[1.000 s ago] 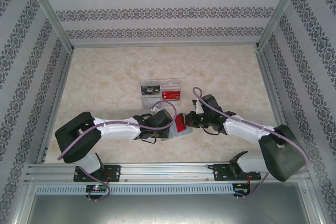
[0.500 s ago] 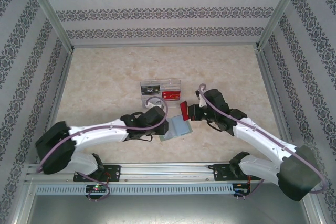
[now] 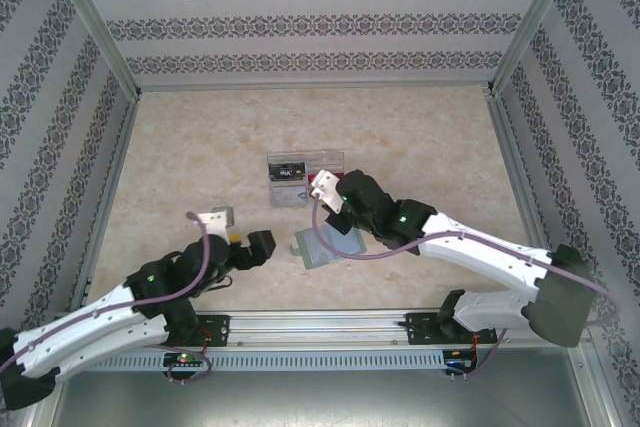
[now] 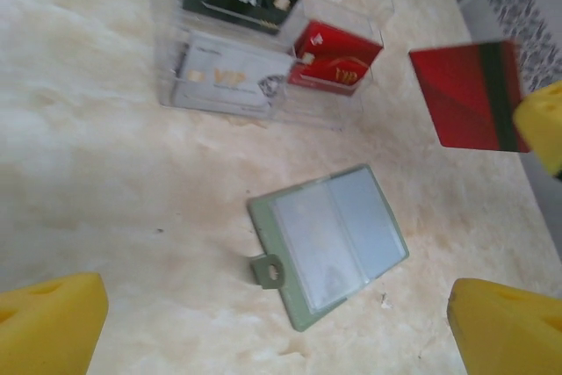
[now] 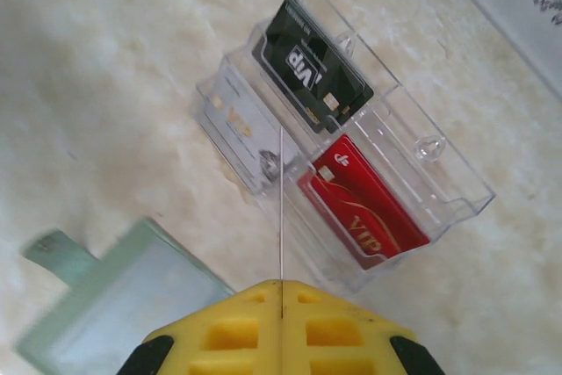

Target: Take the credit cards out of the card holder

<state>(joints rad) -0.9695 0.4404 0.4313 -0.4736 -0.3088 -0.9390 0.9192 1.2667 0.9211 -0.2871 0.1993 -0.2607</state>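
Observation:
The card holder [image 3: 322,246] lies open on the table, grey-green with a pale blue-grey inside [image 4: 338,233] and its clasp tab toward my left arm; its pockets look empty. My right gripper [image 3: 328,191] is shut on a red credit card [image 4: 464,94], held above the table just in front of the clear tray. In the right wrist view the card [image 5: 281,208] shows edge-on as a thin line between the closed yellow fingers [image 5: 334,327]. My left gripper [image 3: 260,245] stands open to the left of the holder, its yellow pads [image 4: 48,322] wide apart with nothing between them.
A clear divided tray [image 3: 305,160] sits just behind the holder. It holds a black card [image 5: 312,76], a white card [image 5: 239,122] and a red VIP card [image 5: 369,217]. Patterned walls with metal rails enclose the table.
My right gripper pulled the red card off the holder and carried it up and left to the tray. My left arm drew back to the left, leaving the holder open on the table.

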